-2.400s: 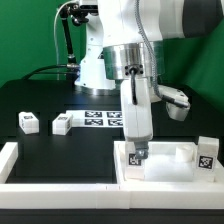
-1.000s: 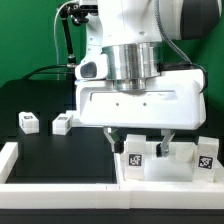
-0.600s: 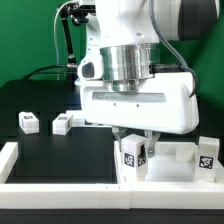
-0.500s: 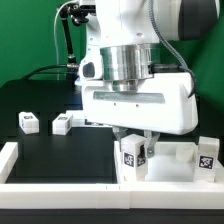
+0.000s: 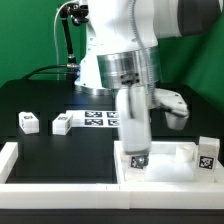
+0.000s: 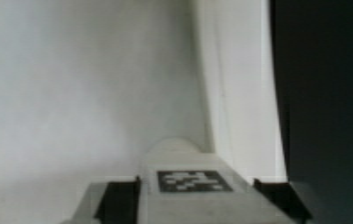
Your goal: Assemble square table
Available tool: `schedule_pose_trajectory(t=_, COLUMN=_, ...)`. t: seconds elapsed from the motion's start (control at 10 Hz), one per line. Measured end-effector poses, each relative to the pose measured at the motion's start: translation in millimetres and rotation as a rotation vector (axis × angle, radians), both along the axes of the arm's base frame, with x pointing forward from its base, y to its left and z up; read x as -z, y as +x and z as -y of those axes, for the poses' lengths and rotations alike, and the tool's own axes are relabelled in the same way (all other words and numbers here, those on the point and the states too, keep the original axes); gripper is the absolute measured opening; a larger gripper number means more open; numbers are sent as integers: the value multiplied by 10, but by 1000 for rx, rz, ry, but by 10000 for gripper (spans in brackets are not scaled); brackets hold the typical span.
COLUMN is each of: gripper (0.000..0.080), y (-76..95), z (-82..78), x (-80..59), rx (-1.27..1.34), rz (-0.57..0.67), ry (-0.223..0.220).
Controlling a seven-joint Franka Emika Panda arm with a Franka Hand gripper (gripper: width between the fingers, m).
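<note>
hand point(image 5: 136, 151): clamped on the held leg point(image 5: 137, 159); in the wrist view the fingers point(image 6: 112, 203) sit against both sides of its tagged face.
held leg: upright, at the table top point(image 5: 176, 166), near the top's corner on the exterior view's left; contact cannot be told.
table top: on the black bench point(image 5: 50, 145), exterior view's right.
far leg point(image 5: 207, 155): at the top's right side.
loose legs: left leg point(image 5: 27, 122) and middle leg point(image 5: 62, 125) on the bench, well apart from the top.
marker board point(image 5: 100, 118): flat on the bench behind the hand.

There is one white table top point(image 5: 165, 170), four little white legs point(image 5: 27, 122), one flat marker board point(image 5: 100, 118), one low white wall point(image 5: 50, 190), one big black table point(image 5: 60, 150), one robot arm point(image 5: 130, 40) and one gripper point(image 5: 136, 150) on its end.
</note>
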State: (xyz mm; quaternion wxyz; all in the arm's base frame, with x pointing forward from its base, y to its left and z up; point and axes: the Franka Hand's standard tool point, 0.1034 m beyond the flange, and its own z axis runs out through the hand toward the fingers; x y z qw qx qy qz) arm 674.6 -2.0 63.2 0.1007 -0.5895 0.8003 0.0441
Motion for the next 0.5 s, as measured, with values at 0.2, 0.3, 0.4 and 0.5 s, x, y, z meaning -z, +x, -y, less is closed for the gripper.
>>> schedule_pose_trajectory(t=0.2, gripper=372, y=-12, z=6, x=6, rx=17, rz=-9, ry=2)
schedule_pose_trajectory(t=0.3, gripper=372, y=-36, z=-6, x=18, rx=-68, rz=2, ry=-13)
schedule_pose_trajectory(t=0.4, gripper=507, y=-160, z=-40, x=83, rx=-254, rz=8, ry=-45)
schedule_pose_trajectory(t=0.5, gripper=624, y=-251, z=-36, x=126, rx=-460, rz=16, ry=-66)
